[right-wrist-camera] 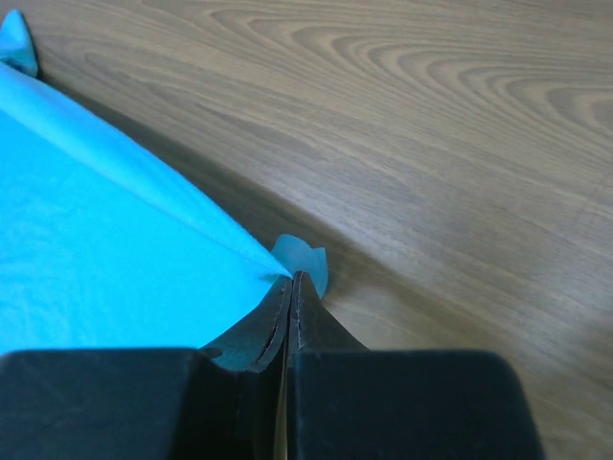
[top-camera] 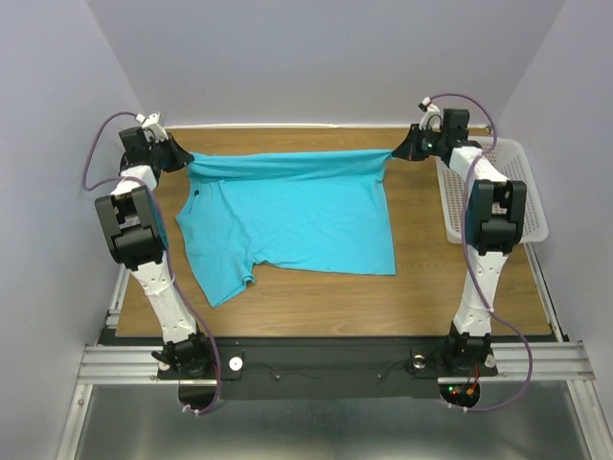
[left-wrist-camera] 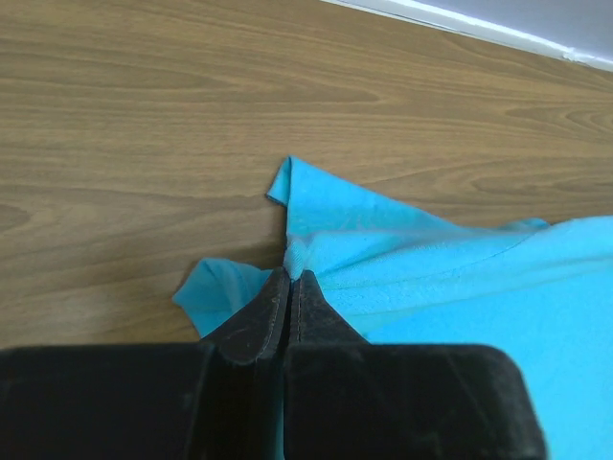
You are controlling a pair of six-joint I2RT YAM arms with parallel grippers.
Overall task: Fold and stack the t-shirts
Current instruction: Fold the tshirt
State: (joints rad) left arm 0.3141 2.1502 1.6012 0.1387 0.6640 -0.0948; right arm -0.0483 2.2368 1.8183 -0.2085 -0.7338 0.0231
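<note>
The t-shirt (top-camera: 297,216) is thin, smooth turquoise cloth with short sleeves and a small dark label at the neck. It lies on the brown wood-grain surface (top-camera: 421,287), and its far edge is stretched in a straight line between the two hands. The left hand (left-wrist-camera: 290,278) is closed tight on the far left corner of the cloth, and the right hand (right-wrist-camera: 292,280) on the far right corner. A white plastic mesh basket (top-camera: 532,206), rectangular, stands at the right edge. The right arm hides part of it, so I cannot tell its contents.

The label (top-camera: 194,195) on the t-shirt (top-camera: 297,216) is illegibly small.
</note>
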